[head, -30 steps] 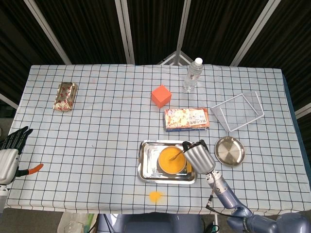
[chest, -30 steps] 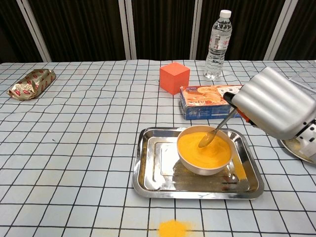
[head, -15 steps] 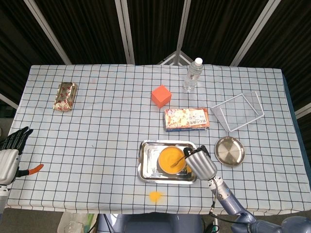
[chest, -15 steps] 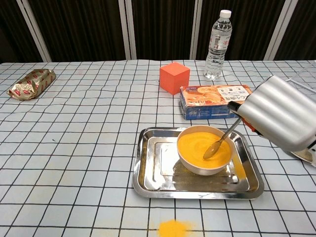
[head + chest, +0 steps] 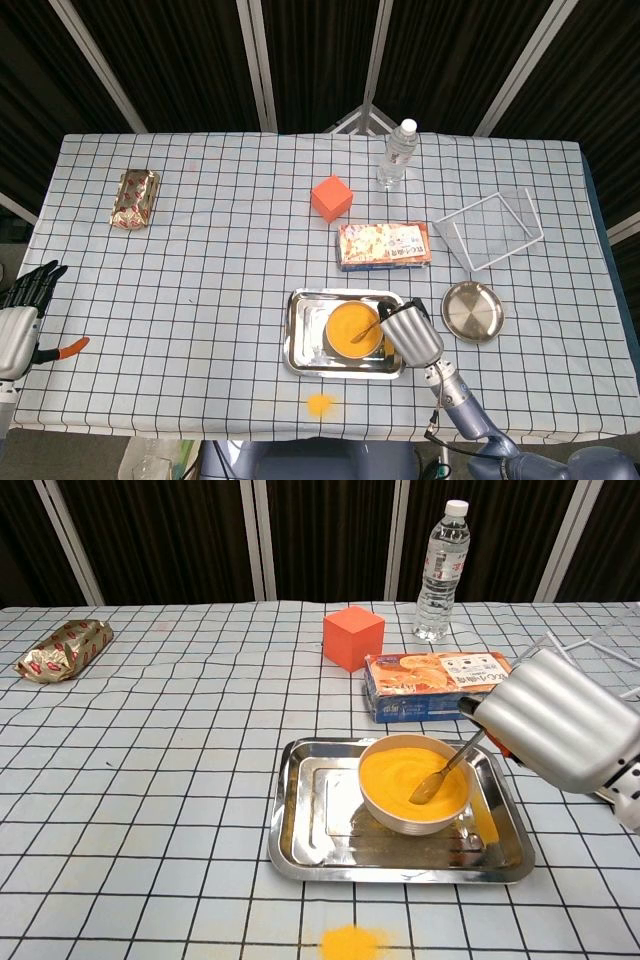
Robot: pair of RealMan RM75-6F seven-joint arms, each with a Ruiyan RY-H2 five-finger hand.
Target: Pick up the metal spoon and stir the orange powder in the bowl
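A white bowl (image 5: 414,783) (image 5: 351,331) full of orange powder stands in the right half of a steel tray (image 5: 310,830) (image 5: 304,335). My right hand (image 5: 557,732) (image 5: 412,336) grips the handle of the metal spoon (image 5: 447,768) (image 5: 368,327) just right of the bowl. The spoon slants down to the left, its tip resting in the powder near the bowl's front middle. My left hand (image 5: 22,305) hangs at the table's far left edge, fingers spread, holding nothing.
Spilled orange powder (image 5: 350,943) lies in front of the tray. Behind the tray are a snack box (image 5: 435,683), an orange cube (image 5: 352,637) and a water bottle (image 5: 442,572). A small steel plate (image 5: 472,311), wire rack (image 5: 488,229) and foil packet (image 5: 62,648) also sit here.
The spoon's tip moved from the bowl's middle slightly toward its front, then stayed about there. My right hand drew toward me a little and sank slightly. The left hand stayed still.
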